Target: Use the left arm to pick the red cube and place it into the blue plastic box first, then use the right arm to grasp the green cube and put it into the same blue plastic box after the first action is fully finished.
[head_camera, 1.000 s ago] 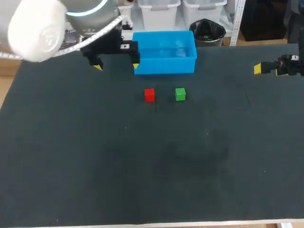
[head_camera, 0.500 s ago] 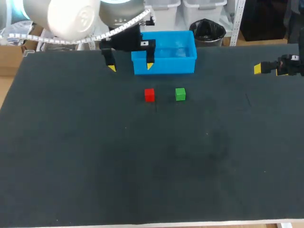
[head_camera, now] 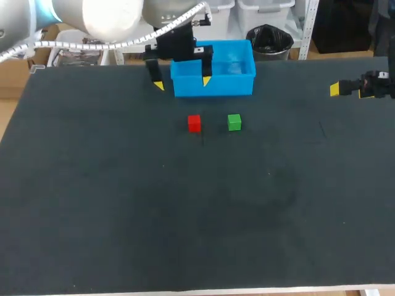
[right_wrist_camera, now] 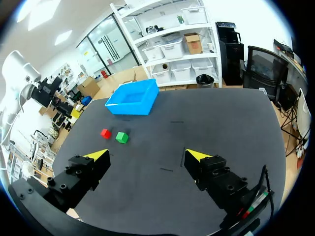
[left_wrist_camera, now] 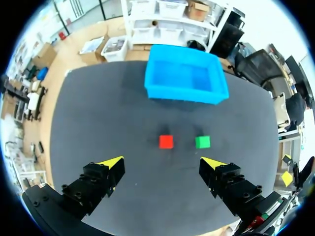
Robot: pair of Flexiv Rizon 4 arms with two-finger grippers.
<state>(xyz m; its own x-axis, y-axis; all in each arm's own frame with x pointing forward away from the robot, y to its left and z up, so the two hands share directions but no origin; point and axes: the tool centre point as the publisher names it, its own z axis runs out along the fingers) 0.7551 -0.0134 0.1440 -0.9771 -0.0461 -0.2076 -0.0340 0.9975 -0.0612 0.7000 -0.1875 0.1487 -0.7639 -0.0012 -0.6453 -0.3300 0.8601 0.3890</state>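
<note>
The red cube (head_camera: 194, 123) lies on the dark desk (head_camera: 185, 216), near the green cube (head_camera: 234, 122), both apart from the blue plastic box (head_camera: 213, 80) behind them. The left gripper (head_camera: 182, 83) hangs near the box with its fingers spread wide. The right gripper (right_wrist_camera: 146, 156), also spread, is far off at the right side.

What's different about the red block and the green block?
The red cube is red and the green cube is green. In the head view the red cube lies left of the green cube, with a gap between them. Both look the same size and sit flat on the table in front of the blue box, with nothing touching them.
</note>
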